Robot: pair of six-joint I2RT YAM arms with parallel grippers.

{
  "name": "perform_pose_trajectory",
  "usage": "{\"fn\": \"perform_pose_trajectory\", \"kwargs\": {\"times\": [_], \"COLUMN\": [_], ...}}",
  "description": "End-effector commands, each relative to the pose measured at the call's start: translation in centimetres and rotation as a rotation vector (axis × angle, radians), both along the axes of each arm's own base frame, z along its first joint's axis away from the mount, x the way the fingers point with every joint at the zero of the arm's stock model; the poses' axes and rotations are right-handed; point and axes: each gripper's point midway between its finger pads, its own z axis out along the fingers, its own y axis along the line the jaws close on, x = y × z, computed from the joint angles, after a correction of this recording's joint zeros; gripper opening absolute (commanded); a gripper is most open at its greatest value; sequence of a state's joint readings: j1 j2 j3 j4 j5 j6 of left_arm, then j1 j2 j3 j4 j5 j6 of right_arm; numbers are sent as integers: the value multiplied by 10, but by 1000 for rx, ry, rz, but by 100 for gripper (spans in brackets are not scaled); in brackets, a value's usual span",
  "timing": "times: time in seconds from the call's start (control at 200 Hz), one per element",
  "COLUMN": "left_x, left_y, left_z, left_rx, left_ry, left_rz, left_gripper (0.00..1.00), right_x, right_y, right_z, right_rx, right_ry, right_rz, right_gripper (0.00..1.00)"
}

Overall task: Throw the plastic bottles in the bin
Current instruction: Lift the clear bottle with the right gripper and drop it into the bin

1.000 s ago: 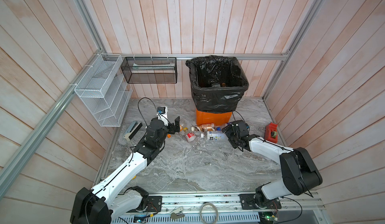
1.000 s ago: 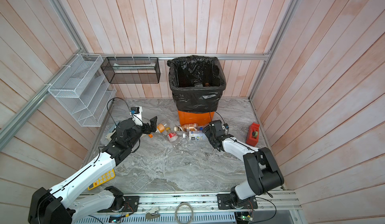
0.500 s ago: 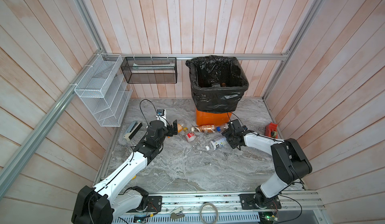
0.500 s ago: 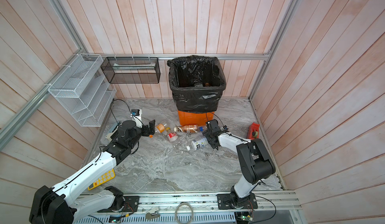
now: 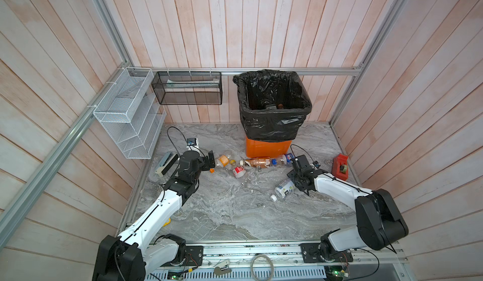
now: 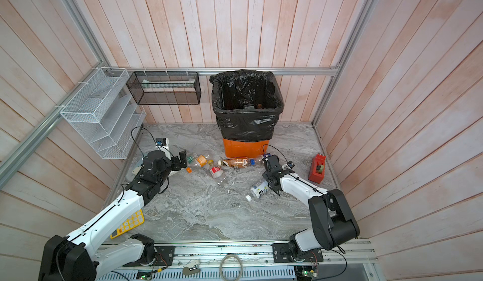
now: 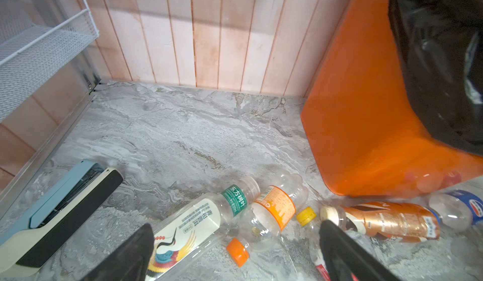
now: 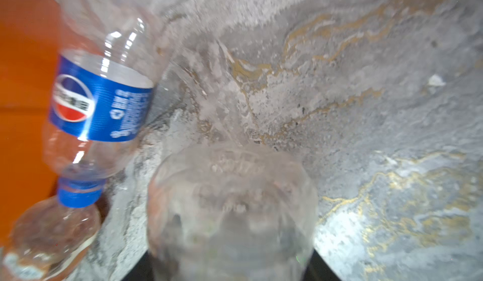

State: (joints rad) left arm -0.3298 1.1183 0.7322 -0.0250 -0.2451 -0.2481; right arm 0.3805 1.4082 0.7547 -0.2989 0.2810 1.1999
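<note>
Right gripper (image 5: 294, 183): we are clamping one white-label bottle (image 5: 283, 189) by its base, long axis running out from the jaws, cap farthest; bin (image 5: 264, 149) standing nearby.

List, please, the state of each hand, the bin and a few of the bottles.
left hand: open, empty
right hand: shut on white-label bottle
white-label bottle: capped, gripped at its base
Pepsi bottle: capped, lying on its side
copper-label bottle: capped, crumpled, lying on its side
bin: upright, bag-lined, open-topped
</note>
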Motion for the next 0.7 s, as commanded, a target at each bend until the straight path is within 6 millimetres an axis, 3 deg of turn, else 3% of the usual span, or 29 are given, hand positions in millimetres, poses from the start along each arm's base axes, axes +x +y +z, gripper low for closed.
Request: {"fn": "perform_pose_trajectory", "kwargs": {"times": [0.0,0.11,0.185,0.335,0.44,0.555,0.61,0.65,0.695], "left_x": [-2,-2,-1,0,-1,-1,-1,0,1], "left_y": [14,27,36,50,59,59,60,60,59], "left_z": [-13,-19,-21,-29,-36,-35,-35,-35,-36], "left_rx": [-29,-59,-78,-128,-152,-135,-118,-105,-93], "left_ry": [35,54,53,66,88,94,100,107,117], "left_rz": [67,132,181,259,305,295,293,289,282], "left_gripper": [100,100,100,100,100,99,100,100,100], "right_x": [12,27,31,24,16,12,19,19,33], "right_y": [-23,-40,-53,-71,-83,-80,-72,-67,-56], "right_z": [51,123,185,314,385,459,484,514,530], "right_rx": [-79,-113,-163,-303,-361,-371,-366,-347,-316], "right_ry": [-176,-410,-584,-902,-1063,-1273,-1354,-1435,-1485], "right_rz": [-9,4,8,3,-41,-46,-20,-8,30], "right_gripper": [52,51,51,51,51,51,51,51,51]}}
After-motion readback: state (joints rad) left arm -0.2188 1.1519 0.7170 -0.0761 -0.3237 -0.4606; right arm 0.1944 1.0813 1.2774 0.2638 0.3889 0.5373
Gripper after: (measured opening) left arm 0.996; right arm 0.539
